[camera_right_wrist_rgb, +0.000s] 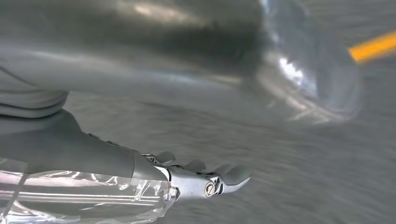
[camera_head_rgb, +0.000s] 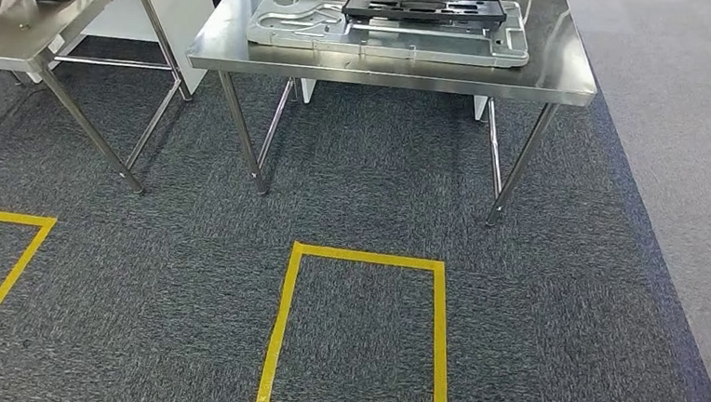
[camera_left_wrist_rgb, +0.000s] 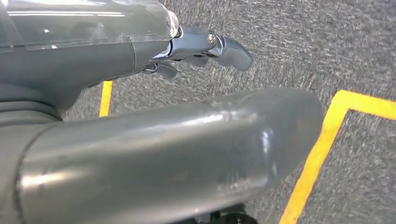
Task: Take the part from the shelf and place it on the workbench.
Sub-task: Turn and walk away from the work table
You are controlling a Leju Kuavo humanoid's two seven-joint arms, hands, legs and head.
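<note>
- Far left, a second steel tabletop (camera_head_rgb: 25,35) was recorded at the frame's edge; what lay on it could not be made out.
- Left robot hand (camera_left_wrist_rgb: 205,49) was seen in the left wrist view hanging over grey carpet (camera_head_rgb: 379,190), fingers loosely extended and apart, nothing held.
- Yellow floor square (camera_head_rgb: 360,336) was marked on the carpet in front of the main table, presumably a standing position.
- Centre to right, the steel tabletop (camera_head_rgb: 549,68) was noted carrying a silver moulded tray (camera_head_rgb: 322,26) with a black part (camera_head_rgb: 424,8) lying flat on top of it.
- Right robot hand (camera_right_wrist_rgb: 210,179) was seen in the right wrist view, fingers slightly apart and empty, above blurred carpet.
- No shelf was identified.
- Status judged: either the black part was already delivered and the task was near complete, or the fetch was not yet begun; which could not be told.
</note>
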